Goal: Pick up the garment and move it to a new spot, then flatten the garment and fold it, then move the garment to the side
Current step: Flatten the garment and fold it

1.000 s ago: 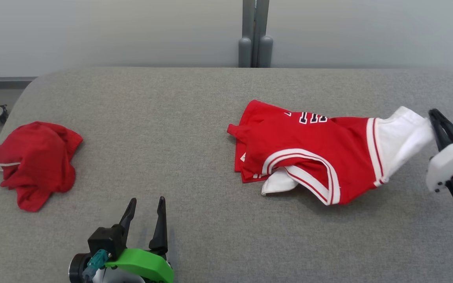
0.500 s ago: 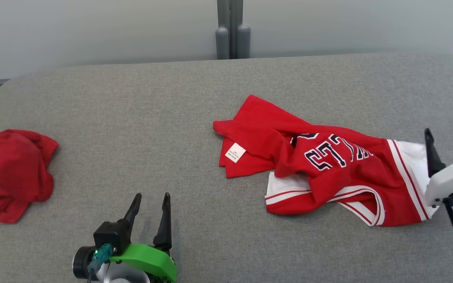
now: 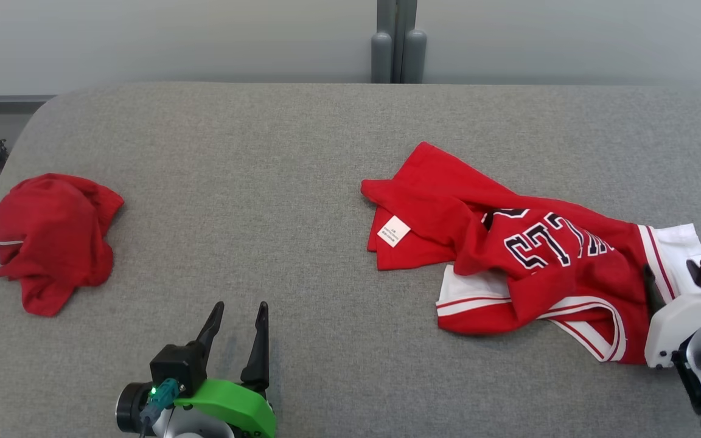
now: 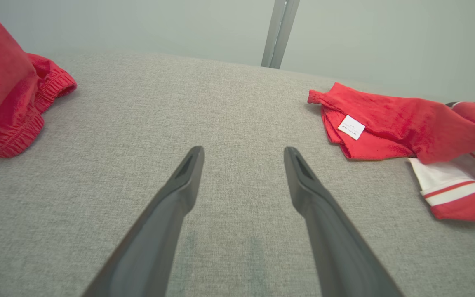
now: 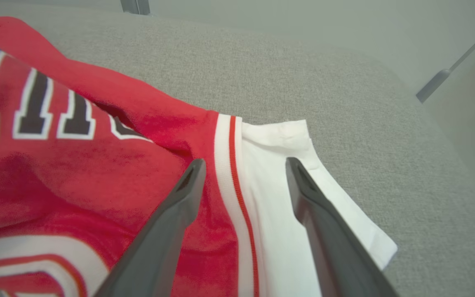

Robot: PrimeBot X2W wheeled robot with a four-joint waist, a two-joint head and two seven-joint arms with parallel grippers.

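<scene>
The red jersey point(image 3: 533, 255) lies crumpled at the right of the head view, on the grey surface point(image 3: 265, 152), and neither claw holds it. The right claw point(image 3: 670, 274) stands wide and empty at the jersey's right end. The left claw point(image 3: 240, 307), also wide and empty, hangs over bare surface at the lower left.

The jersey seems to be set down at its new spot, so the step now is probably flattening. To do that well, each claw should take one outer edge rather than the bunched middle, and the two should draw apart low over the surface so the doubled layers slide open. The left arm has to cross to the end with the white label point(image 3: 394, 231).

The right wrist view shows what the head view hides behind the wrist. There the right claw point(image 5: 245, 161) straddles the striped trim, with the white sleeve point(image 5: 287, 173) flat beneath it. The left wrist view shows layers stacked under the label point(image 4: 351, 127). The head view alone gives the whole layout, including a second red cloth point(image 3: 52, 237) well apart at the left.
</scene>
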